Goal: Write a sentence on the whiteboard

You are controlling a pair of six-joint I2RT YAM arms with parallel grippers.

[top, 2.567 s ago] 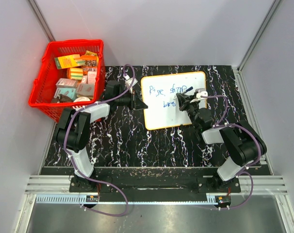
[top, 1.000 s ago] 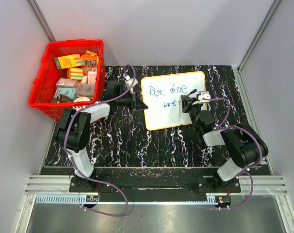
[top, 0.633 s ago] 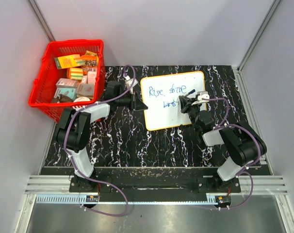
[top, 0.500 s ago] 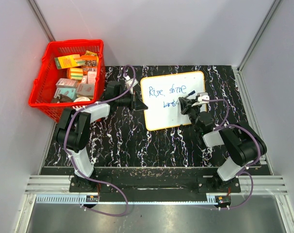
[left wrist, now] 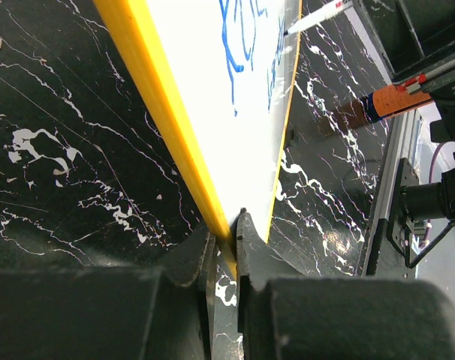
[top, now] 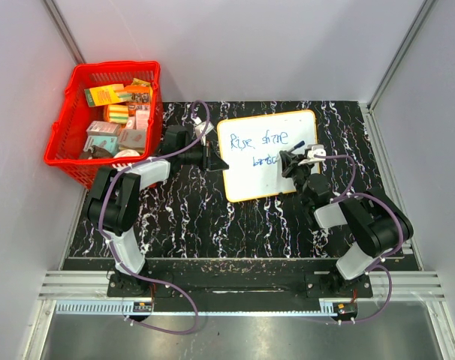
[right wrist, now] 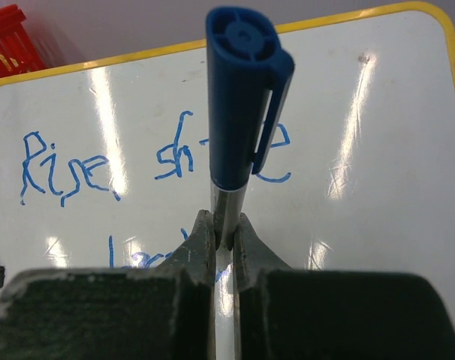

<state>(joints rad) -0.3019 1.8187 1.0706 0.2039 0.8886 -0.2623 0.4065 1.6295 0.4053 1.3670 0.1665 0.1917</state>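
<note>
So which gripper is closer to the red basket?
Left. The left gripper pinches the whiteboard's edge facing the red basket; the right gripper holds a blue marker over its far half.

In the right wrist view the marker (right wrist: 244, 97) stands across the sentence (right wrist: 66, 169), covering the middle letters of the upper line's second word. Its tip is hidden below the right gripper (right wrist: 224, 232), whose dark body also cuts the lower line down to a few letter tops. In the left wrist view the whiteboard (left wrist: 212, 90) lies almost edge-on and runs out at the top edge. Its blue strokes cannot be read there, and part of its left rim is buried between the fingers of the left gripper (left wrist: 226, 236). From above, labels in the red basket (top: 70, 171) by the far left corner of the table (top: 212, 225) are too small to read.
</note>
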